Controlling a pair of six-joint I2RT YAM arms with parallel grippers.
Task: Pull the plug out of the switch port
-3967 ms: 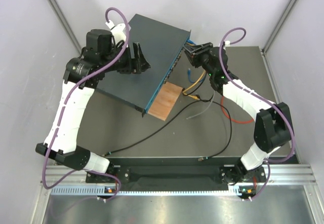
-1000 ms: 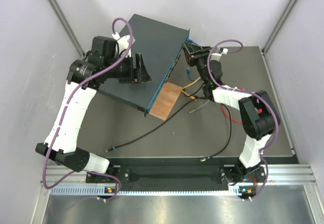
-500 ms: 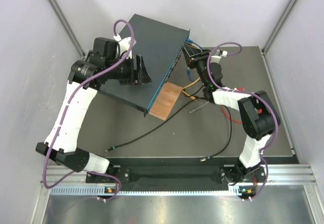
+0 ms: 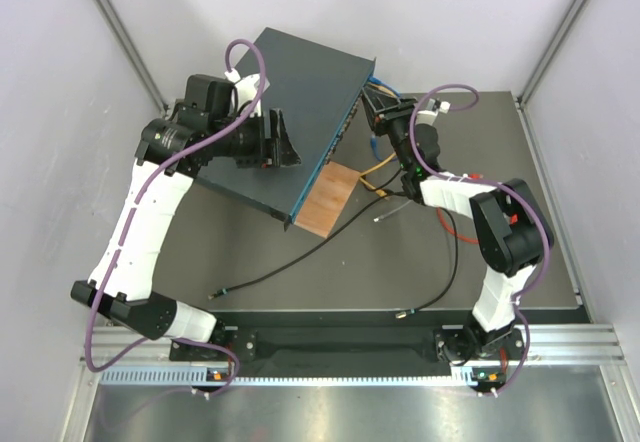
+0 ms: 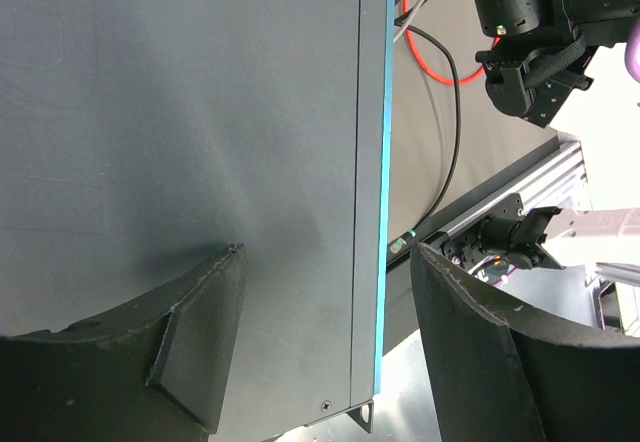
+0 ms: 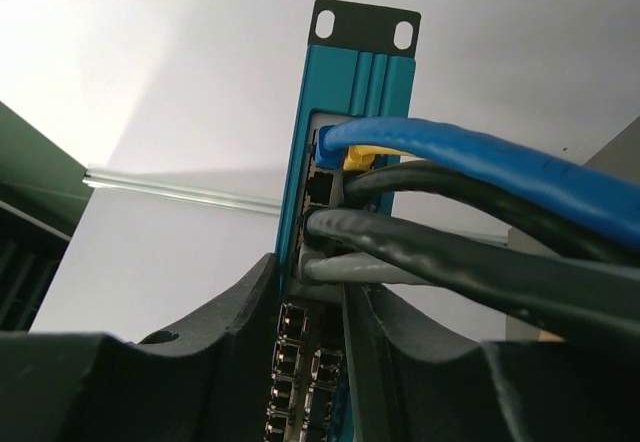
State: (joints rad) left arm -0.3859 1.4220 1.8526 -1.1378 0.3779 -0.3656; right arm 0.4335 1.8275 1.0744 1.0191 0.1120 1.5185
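Robot at the switch: the right gripper (image 6: pixel 312 280) holds its two black fingers (image 6: pixel 225 352) close together on either side of the socket face of the switch (image 6: pixel 330 132), a large, flat, dark blue-grey metal box with a teal front strip. The fingertips flank a grey plug (image 6: pixel 322 267) on a pale grey cable (image 6: pixel 400 276). Whether they pinch it or merely bracket it cannot be told from the wrist view. Just above that plug, two black cables (image 6: pixel 450 247), a small yellow plug (image 6: pixel 358 159) and a bright blue cable (image 6: pixel 480 167) sit in the neighbouring sockets, all trailing off to the right. A black mounting ear (image 6: pixel 365 30) with two holes caps the end of the strip.

The left gripper (image 5: pixel 328 252) is spread wide and clasps nothing. Both fingers hover over the switch's flat top panel, short of the teal front edge.

Seen from overhead, the switch lies at an angle across the far left of the dark table (image 4: pixel 540 162), its socket face turned toward the right arm and the left arm reaching over its top. A small brown board (image 4: pixel 325 200) lies against the near end of that face. A loose black cable (image 4: pixel 300 262), a red cable (image 4: pixel 455 230) and a yellow cable (image 4: pixel 380 170) sprawl over the table between the board and the right arm.
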